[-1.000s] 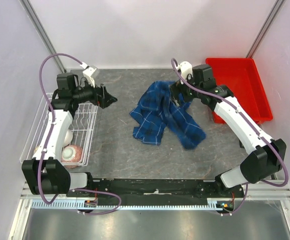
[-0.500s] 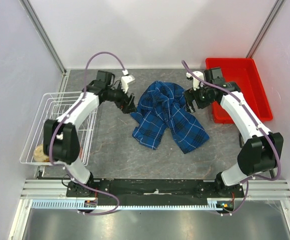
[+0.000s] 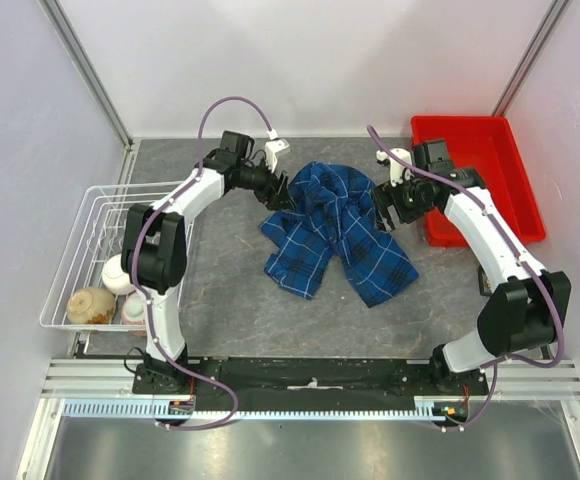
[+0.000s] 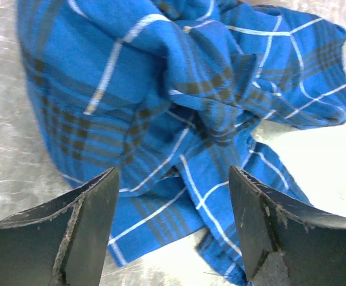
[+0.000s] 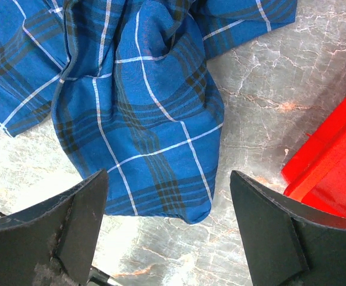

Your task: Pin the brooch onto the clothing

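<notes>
The blue-and-black plaid shirt (image 3: 335,230) lies crumpled in the middle of the table; it also shows in the left wrist view (image 4: 179,107) and the right wrist view (image 5: 137,113). My left gripper (image 3: 278,197) is open and empty at the shirt's upper left edge, its jaws wide apart just above the cloth (image 4: 173,232). My right gripper (image 3: 382,212) is open and empty at the shirt's right edge, above a rounded fold (image 5: 168,232). The brooch is not visible in any view.
A red bin (image 3: 480,170) stands at the back right, its corner close to my right gripper (image 5: 334,167). A white wire basket (image 3: 85,250) with bowls sits at the left edge. Grey walls enclose the table.
My left gripper has moved from beside the basket across to the shirt's left edge. My right gripper has let go of the shirt, which dropped and settled, and now hovers at its right edge.
</notes>
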`<action>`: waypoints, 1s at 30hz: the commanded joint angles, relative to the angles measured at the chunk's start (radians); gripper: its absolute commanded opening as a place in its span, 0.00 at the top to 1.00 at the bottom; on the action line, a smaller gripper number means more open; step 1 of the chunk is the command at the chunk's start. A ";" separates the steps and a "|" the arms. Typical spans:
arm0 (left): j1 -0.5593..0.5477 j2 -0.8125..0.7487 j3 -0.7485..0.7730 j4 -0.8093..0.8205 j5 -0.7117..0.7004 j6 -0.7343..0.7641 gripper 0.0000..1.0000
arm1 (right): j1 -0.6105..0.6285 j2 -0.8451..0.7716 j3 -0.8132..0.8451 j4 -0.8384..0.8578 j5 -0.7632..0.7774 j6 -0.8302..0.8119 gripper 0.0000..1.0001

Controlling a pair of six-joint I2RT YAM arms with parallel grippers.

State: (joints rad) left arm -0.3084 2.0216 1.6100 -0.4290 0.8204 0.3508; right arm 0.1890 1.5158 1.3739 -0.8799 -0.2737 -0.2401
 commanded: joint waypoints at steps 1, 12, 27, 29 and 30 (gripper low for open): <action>-0.018 -0.069 -0.050 0.114 0.108 -0.088 0.18 | -0.006 -0.046 -0.015 0.002 -0.010 -0.004 0.10; -0.104 -0.011 -0.055 0.234 0.023 -0.214 0.30 | -0.022 -0.013 0.005 0.006 -0.007 -0.011 0.11; -0.104 -0.030 0.267 0.177 -0.041 -0.266 0.98 | -0.036 0.038 0.068 0.055 0.027 -0.008 0.12; -0.101 -0.061 0.352 0.179 -0.063 -0.276 0.98 | -0.042 0.050 0.096 0.056 0.033 -0.011 0.13; -0.100 -0.098 0.373 0.182 -0.061 -0.274 0.98 | -0.043 0.064 0.121 0.058 0.033 -0.011 0.12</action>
State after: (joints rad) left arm -0.4152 2.0613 1.8378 -0.2951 0.7746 0.1066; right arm 0.1577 1.5528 1.3952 -0.8700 -0.2588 -0.2436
